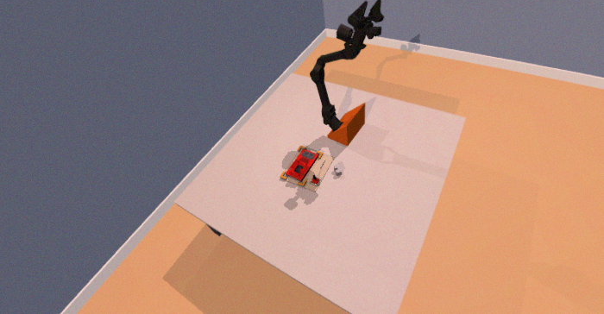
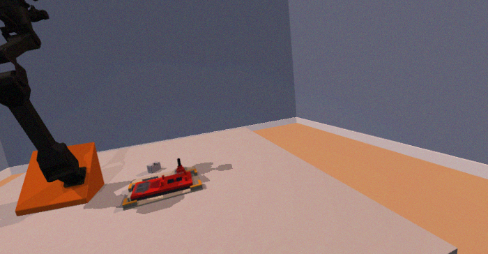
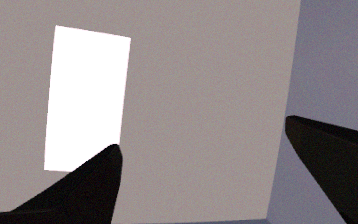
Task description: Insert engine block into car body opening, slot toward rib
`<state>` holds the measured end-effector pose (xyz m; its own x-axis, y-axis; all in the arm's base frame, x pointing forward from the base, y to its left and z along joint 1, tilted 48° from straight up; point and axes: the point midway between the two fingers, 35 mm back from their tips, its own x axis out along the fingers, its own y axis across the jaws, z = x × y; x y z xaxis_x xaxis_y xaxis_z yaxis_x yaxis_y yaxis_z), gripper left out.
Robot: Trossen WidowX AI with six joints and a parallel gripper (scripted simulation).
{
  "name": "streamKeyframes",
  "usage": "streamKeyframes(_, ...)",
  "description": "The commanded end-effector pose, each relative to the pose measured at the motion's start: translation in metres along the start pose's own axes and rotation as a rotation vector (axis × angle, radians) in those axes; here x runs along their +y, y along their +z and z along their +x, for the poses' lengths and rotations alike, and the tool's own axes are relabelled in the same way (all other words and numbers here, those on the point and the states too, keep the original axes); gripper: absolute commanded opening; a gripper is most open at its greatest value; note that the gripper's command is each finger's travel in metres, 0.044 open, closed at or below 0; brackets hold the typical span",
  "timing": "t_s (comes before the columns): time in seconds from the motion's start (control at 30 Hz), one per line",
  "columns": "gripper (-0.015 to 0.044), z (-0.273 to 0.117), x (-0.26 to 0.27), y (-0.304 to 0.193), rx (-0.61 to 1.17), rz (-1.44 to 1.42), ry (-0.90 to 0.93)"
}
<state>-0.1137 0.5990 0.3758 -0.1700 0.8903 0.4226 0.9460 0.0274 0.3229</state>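
Observation:
The red car body [image 1: 304, 163] [image 2: 157, 188] lies flat between yellow corner pieces on a pale base. A dark opening [image 1: 298, 169] shows in its top; in the exterior view it looks like two dark patches side by side. The small grey engine block [image 1: 338, 171] [image 2: 153, 167] stands on the table beside the base, outside the car body. Its slot side cannot be made out clearly. My gripper [image 1: 374, 3] [image 3: 202, 137] is open and empty, raised high above the table and pointing upward, far from both. The wrist view shows no task object.
A red piece with a black upright stick [image 2: 179, 164] stands on the base near the car body, on the engine block's side. The orange wedge [image 1: 355, 122] [image 2: 94, 181] under the arm's foot stands close to the base's other end. Walls rise behind the table [image 1: 345, 241] [image 2: 296, 206].

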Motion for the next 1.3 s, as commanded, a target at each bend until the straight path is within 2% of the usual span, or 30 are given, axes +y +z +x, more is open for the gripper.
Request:
streamKeyframes(0.0, 0.044, -0.007, 0.017, 0.047, -0.147, -0.072, 0.015)
streamKeyframes(0.3, 0.044, -0.033, 0.055, 0.131, -0.427, -0.202, 0.031)
streamKeyframes(0.6, 0.044, -0.078, 0.092, 0.204, -0.705, -0.319, 0.021)
streamKeyframes(0.97, 0.044, -0.153, 0.136, 0.277, -1.049, -0.433, -0.034)
streamKeyframes(1.27, 0.044, -0.232, 0.166, 0.322, -1.341, -0.491, -0.119)
